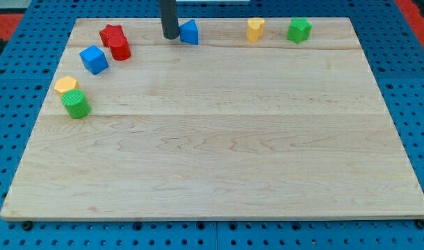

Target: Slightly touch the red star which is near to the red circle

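- Spanning nearly the whole view, the wooden board (pixel 219 153) carries every block along its top edge and upper-left corner; nothing else lies on it.
- Standing at the board's top edge, left of centre, the dark rod ends at my tip (pixel 170 37). It has no jaws to open or close and grips nothing; it just rests on the wood, right beside the left side of a blue block (pixel 190 32), touching it or almost.
- Sitting well to the left of my tip, at about the same height in the view, the red star (pixel 110 33) is the thing to reach. It lies hard against the red circle (pixel 119 48), which is just below and to its right.
- Judging from this layout, the move is a short slide toward the view's left with little or no drop, since going any lower would meet the red circle first.
- Lying further down and left of the red pair, a blue cube (pixel 94 60) is off that line.
- Huddling at the left edge, a yellow block (pixel 66 85) and a green cylinder (pixel 76 104) touch each other, well away from the path.
- Resting to the right along the top edge, a yellow block (pixel 255 29) and a green block (pixel 299 30) play no part.
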{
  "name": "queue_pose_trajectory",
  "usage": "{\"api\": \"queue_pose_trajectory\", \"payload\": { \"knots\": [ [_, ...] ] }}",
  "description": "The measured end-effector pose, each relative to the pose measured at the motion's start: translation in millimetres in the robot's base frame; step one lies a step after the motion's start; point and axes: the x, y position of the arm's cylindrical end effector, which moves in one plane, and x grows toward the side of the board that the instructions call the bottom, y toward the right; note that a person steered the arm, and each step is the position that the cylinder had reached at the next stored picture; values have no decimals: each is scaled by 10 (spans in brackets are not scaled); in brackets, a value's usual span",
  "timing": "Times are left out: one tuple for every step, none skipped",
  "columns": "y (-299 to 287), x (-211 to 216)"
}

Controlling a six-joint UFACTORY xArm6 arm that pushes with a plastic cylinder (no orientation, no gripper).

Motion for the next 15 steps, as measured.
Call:
{"api": "queue_pose_trajectory", "payload": {
  "knots": [
    [202,0],
    [333,60],
    [307,266],
    [307,992],
    [307,1107],
    [309,1185],
    [-384,1217],
    [-884,1145],
    [-1110,1023],
    [-1110,921],
    [-1204,781],
    [-1439,702],
    [-1404,652],
    [-1275,443],
    [-1127,329]
  ]
}}
